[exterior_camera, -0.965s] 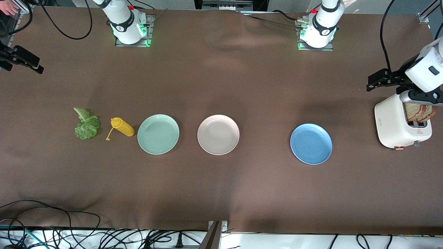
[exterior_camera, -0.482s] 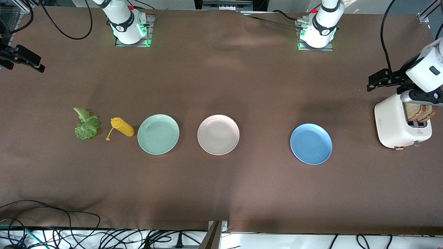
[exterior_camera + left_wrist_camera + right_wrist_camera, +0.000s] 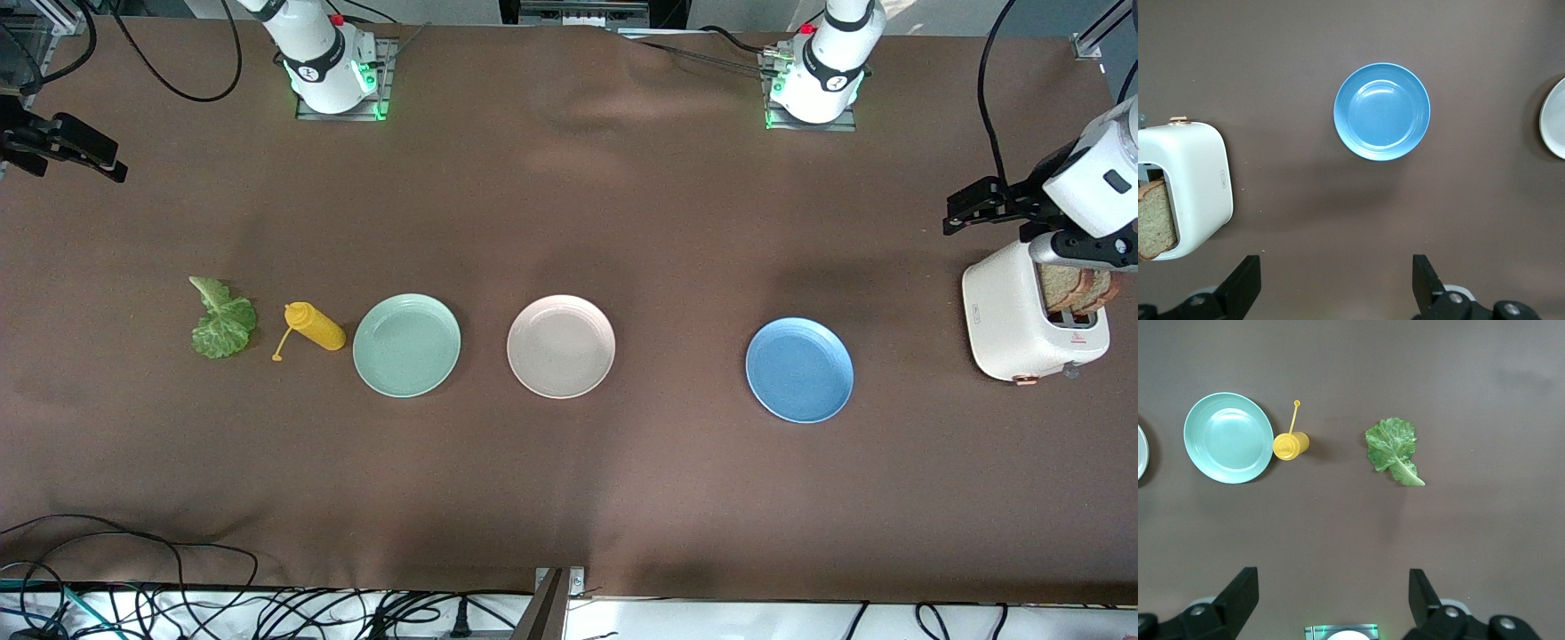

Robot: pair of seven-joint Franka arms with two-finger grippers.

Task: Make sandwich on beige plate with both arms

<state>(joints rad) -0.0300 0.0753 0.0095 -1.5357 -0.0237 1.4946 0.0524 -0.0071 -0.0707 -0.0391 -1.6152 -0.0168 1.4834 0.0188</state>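
Bread slices (image 3: 1077, 291) upright in toaster (image 3: 1013, 320) at left arm's end, light, crumbly: pinch top crust | lettuce leaf (image 3: 222, 322) limp, beside yellow bottle (image 3: 313, 325) | beige plate (image 3: 560, 346) bare | left gripper (image 3: 1337, 288) over table near toaster, right gripper (image 3: 1331, 603) high at right arm's end, both spread wide, empty

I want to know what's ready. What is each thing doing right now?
Beige plate: empty.
Green plate: empty.
Blue plate: empty.
Lettuce: flat on table.
Bottle: cap off, hanging.
Toaster: holds bread.
Left gripper: open.
Right gripper: open.
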